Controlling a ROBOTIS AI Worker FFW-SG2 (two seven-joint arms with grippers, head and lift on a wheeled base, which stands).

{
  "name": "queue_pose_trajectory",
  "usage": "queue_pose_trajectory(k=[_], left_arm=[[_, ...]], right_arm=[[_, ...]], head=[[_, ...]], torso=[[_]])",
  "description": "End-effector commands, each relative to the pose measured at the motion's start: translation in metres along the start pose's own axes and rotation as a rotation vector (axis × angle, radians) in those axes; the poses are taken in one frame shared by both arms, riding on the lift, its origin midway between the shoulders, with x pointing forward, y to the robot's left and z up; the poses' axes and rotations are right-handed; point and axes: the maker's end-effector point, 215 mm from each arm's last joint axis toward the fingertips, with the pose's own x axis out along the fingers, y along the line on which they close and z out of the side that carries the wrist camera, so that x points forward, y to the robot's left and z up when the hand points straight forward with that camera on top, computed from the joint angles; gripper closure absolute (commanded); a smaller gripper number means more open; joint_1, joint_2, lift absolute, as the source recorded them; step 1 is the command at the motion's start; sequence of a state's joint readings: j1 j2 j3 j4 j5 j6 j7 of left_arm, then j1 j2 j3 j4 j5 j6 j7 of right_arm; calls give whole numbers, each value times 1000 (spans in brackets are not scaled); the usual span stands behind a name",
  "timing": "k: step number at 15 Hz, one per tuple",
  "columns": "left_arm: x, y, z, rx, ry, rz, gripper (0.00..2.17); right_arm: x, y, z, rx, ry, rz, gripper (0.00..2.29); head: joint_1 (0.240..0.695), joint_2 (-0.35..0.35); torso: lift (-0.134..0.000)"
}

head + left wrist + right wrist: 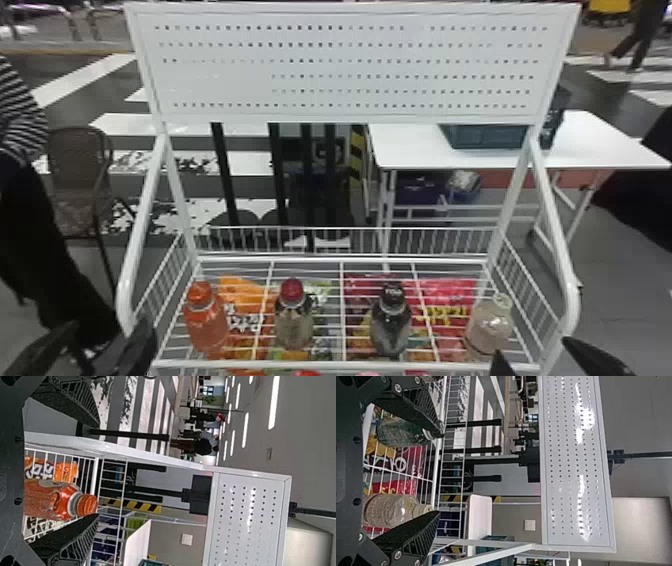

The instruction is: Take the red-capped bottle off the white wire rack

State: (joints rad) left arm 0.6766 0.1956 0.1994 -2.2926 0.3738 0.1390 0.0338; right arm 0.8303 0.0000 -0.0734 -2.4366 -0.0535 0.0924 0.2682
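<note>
Pincer on the left arm (98, 470) is released, its two fingers well parted at the near left of the rack; the right pincer (440, 474) is spread too, at the near right. Between them stands the white wire rack (300, 364), with its tall dotted panel (225, 90). Snack packets show through the wires, the orange packet (242, 287) bearing bold white lettering. The red-capped bottle (294, 327) stands on the wires, second from the left, long axis upright, to the right of the left pincer, which looks the nearer. The orange bottle (205, 320) stands between that pincer and it, so the move probably has to pass around or over this neighbour. Farther right is the black-capped bottle (391, 330). Smallest are the caps: the dark red cap (292, 290) shows no writing, the black cap (393, 291) small pale print.
</note>
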Motion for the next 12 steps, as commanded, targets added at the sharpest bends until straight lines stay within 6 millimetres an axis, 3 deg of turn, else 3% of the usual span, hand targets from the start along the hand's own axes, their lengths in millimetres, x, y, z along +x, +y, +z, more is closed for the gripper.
queue_pose_trajectory(k=[1, 9, 12], left_arm=[[1, -1, -2, -4, 0, 0, 87], [2, -3, -3, -3, 0, -11, 83], [0, -26, -27, -31, 15, -46, 83]], right_arm=[[-1, -1, 0, -1, 1, -3, 151], [-1, -1, -1, -3, 1, -3, 151], [0, -2, -1, -5, 4, -5, 151]], head=[[499, 0], [499, 0], [499, 0]], torso=[[0], [0], [0]])
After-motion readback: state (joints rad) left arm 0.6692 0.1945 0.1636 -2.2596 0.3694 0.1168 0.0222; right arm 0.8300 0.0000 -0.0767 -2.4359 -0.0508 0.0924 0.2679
